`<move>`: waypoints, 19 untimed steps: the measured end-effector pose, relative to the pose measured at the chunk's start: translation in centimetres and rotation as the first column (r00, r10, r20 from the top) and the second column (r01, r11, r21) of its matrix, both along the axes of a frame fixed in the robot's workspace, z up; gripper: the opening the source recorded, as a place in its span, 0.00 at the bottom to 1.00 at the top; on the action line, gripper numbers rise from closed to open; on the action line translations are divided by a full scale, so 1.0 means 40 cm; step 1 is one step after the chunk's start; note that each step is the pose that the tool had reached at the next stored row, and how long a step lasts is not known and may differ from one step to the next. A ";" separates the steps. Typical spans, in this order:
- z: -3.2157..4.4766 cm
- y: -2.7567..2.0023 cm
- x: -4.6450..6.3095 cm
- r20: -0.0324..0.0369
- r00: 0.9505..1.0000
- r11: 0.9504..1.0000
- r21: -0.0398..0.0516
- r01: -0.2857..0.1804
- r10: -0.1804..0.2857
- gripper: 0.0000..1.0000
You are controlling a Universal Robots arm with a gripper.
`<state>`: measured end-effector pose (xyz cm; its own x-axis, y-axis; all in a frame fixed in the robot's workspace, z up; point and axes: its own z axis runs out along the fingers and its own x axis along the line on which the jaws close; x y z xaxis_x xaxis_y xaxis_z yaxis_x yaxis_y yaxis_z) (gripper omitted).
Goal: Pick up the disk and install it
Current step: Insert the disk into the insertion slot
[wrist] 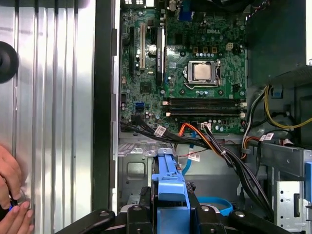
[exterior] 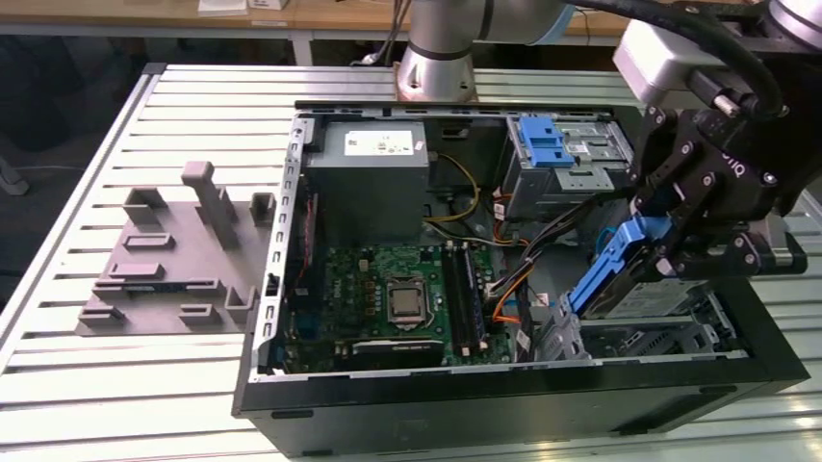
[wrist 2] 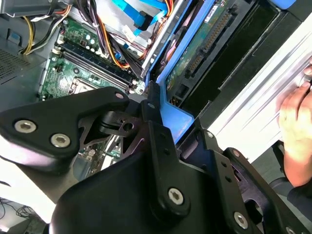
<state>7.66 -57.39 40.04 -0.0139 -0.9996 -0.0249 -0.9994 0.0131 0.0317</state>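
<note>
Where the arm reaches down at the exterior view's right, the gripper [exterior: 657, 252] is clamped on the disk [exterior: 611, 274], its black fingers pressed against the blue carrier rails. The disk hangs tilted, one blue rail edge facing the camera, just above the metal drive cage [exterior: 661, 313] in the lower right corner of the open computer case [exterior: 514, 390]. The motherboard [exterior: 385, 289] lies in the middle of the case, a grey box with a white sticker [exterior: 372, 168] sits above it in the frame, and a bright blue latch [exterior: 550, 142] shows at upper right. A grey fixture [exterior: 173, 250] stands well apart on the slatted table [exterior: 77, 385], at the left of the frame

In the second wrist view, the gripper [wrist 2: 178, 119] pinches the blue frame of the disk [wrist 2: 195, 53], whose green circuit board and dark connector face the camera. Orange and black cables [wrist 2: 112, 44] run just beside it over the motherboard [wrist 2: 73, 68]. A person's hand [wrist 2: 297, 112] is on the table outside the case

In the first wrist view, the gripper [wrist: 170, 207] grips the disk [wrist: 170, 178] by its blue end, with the motherboard [wrist: 195, 73] beyond and a person's hand [wrist: 12, 195] on the table [wrist: 53, 97] outside the case wall
</note>
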 end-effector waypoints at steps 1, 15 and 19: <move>-0.002 0.000 0.000 0.000 1.000 1.000 0.000 0.000 0.000 0.36; -0.029 0.000 0.000 0.000 1.000 1.000 0.000 0.000 0.000 0.30; -0.036 0.000 0.000 0.000 1.000 1.000 0.000 0.000 0.000 0.13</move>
<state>7.66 -57.39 38.61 -0.0139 -0.9996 -0.0250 -0.9994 0.0131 0.0316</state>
